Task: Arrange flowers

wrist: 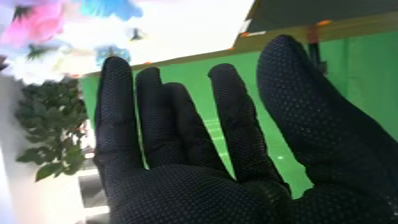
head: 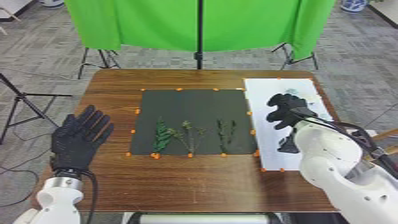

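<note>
From where I'm standing, the job looks approx. partway, prob. the early part. On the dark mat (head: 178,107), set on the desk (head: 178,187), lie a leafy sprig (head: 162,136), a branching sprig (head: 187,125) and some thin stems (head: 222,136), side by side near the mat's front edge w/ gaps between. So the greenery's in a row, which I'd count as done, tho' I can't tell if that's its final spot.

What's left, IMO: the blooms. They're at the far end of the white sheet (head: 274,155), to the right; the wrist view has a pink bloom (wrist: 37,22), a blue bloom (wrist: 111,7) and white blooms (wrist: 37,66) bunched close together. None sits on the dark mat, so prob. they go in next, w/ the greens.

The right robot hand (head: 287,111) is over the white sheet, fingers straight & apart, thumb well off them, nothing held. The left robot hand (head: 78,140) is at the desk's left side, fingers out straight, also w/o anything.
</note>
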Available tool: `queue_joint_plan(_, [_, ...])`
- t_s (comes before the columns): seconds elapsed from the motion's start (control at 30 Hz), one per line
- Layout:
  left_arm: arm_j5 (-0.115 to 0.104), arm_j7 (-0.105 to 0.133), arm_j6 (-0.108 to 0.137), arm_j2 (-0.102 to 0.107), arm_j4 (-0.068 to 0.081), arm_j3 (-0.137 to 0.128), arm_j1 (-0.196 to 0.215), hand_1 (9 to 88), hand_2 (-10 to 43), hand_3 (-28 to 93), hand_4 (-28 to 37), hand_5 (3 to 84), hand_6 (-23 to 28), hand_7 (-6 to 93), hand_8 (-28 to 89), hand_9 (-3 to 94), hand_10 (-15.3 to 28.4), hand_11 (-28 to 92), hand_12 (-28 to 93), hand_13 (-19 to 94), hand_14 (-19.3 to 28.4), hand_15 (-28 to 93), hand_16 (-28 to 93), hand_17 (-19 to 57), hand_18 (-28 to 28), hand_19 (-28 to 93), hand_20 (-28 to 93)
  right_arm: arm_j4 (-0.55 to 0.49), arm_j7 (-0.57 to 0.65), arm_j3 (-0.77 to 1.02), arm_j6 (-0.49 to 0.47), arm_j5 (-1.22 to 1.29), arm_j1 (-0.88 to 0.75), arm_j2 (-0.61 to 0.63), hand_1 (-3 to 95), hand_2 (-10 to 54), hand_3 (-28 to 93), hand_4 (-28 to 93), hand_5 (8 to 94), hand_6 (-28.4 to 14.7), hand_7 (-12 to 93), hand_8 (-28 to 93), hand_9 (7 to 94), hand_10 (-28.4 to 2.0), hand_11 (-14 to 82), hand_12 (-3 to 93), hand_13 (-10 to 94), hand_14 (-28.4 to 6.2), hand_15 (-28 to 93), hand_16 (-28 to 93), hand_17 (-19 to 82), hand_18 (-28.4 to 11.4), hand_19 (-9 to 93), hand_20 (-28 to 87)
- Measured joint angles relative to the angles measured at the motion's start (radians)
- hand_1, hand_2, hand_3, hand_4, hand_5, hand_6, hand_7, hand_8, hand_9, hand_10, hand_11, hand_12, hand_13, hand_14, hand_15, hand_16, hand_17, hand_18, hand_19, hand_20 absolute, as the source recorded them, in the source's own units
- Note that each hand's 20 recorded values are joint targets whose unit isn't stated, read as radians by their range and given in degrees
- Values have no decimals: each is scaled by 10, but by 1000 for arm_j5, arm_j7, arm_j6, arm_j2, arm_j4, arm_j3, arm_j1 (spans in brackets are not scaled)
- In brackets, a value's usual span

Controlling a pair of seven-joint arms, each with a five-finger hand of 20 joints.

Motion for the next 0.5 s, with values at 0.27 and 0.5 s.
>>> queue_joint_plan(0.27, [0, 1, 0, -1, 0, 10, -10, 303, 159, 741, -283, 485, 70, 211, -104, 421, 147, 282, 132, 326, 140, 431, -63, -33, 141, 347, 135, 14, 31, 0, -13, 11, 17, 2, 449, -51, 814, -262, 454, -56, 150, -113, 366, -218, 94, 127, 283, -198, 367, 55, 162, -237, 663, 151])
queue_joint_plan(0.5, [0, 1, 4, -6, -1, 11, -8, 303, 158, 741, -283, 482, 68, 213, -105, 411, 147, 283, 133, 321, 139, 431, -62, -34, 141, 349, 136, 97, 47, -48, -16, -9, 64, -2, 511, -91, 822, -278, 452, -51, 156, -115, 365, -213, 95, 128, 314, -181, 381, 58, 195, -235, 711, 199])
